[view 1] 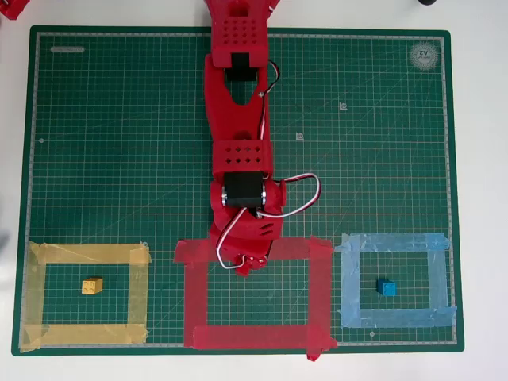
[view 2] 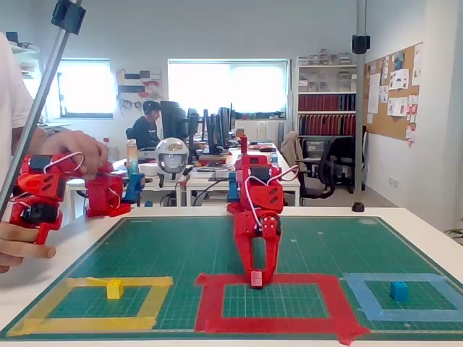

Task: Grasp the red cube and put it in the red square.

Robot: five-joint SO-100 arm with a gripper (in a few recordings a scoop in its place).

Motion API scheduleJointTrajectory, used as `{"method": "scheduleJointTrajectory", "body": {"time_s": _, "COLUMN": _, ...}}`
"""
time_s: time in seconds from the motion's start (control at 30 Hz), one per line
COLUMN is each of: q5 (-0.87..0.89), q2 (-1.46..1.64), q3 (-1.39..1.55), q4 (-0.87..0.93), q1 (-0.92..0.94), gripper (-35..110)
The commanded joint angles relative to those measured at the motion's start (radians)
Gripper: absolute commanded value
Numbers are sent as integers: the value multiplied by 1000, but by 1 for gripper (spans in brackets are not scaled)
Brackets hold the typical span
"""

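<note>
The dark green gridded cutting mat (view 1: 119, 143) carries the only markings in the overhead view, and none of them reads clearly. A round pale emblem (view 1: 425, 55) sits in the mat's top right corner, its letters too blurred to make out. A small pale oblong label (view 1: 67, 49) lies near the top left corner, also too faint to read. Two tiny white printed marks (view 1: 343, 105) stand on the grid right of the arm, too small to tell. In the fixed view, the papers pinned on the brown cork board (view 2: 394, 90) show no readable writing.
</note>
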Motion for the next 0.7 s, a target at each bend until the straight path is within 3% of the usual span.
{"method": "scheduleJointTrajectory", "body": {"time_s": 0.0, "q5": -5, "q2": 63, "q3": -11, "q4": -3, "q1": -6, "gripper": 9}}
{"method": "scheduleJointTrajectory", "body": {"time_s": 0.67, "q5": -8, "q2": 67, "q3": -3, "q4": -3, "q1": -14, "gripper": 12}}
